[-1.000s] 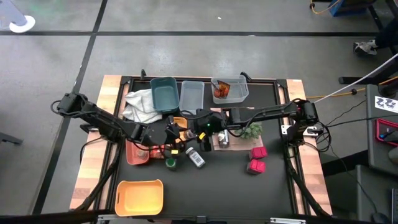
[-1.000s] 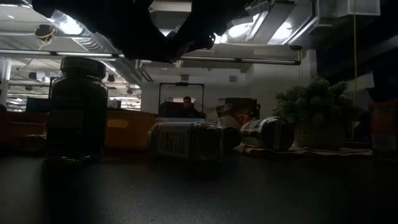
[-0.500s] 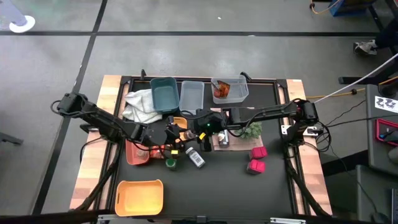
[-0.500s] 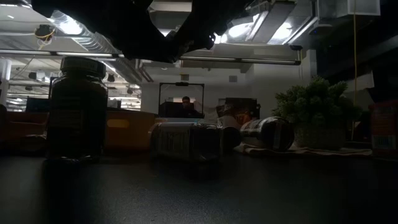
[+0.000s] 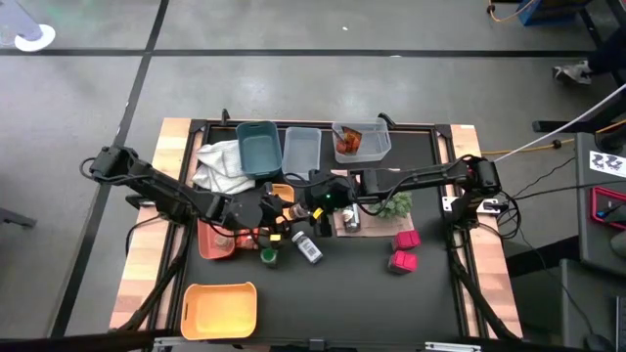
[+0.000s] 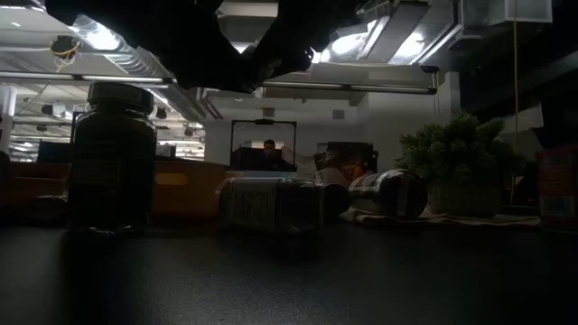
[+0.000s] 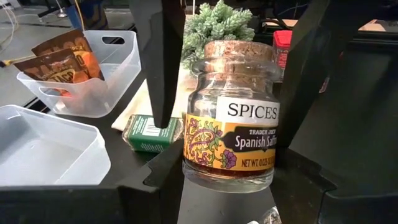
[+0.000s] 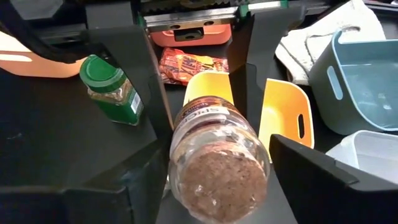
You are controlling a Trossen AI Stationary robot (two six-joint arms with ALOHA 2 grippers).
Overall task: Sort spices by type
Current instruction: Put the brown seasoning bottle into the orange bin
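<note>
Two arms meet above mid-bench point(image 5: 352, 293) at one cork-topped spice jar point(image 7: 231, 81). We see the left end effector point(image 7: 230, 143) clamping it. We cannot tell whether the right end effector point(image 8: 205, 124) grips too. We confirm one firm hold before releasing the other.

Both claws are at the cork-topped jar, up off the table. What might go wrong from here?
1. The jar hangs between the left claw and the right claw. If either lets go too early, it may fall near the green-lidded jar and the packets.
2. It looks like glass with a cork stopper, so a fall might crack it or spill it.
</note>
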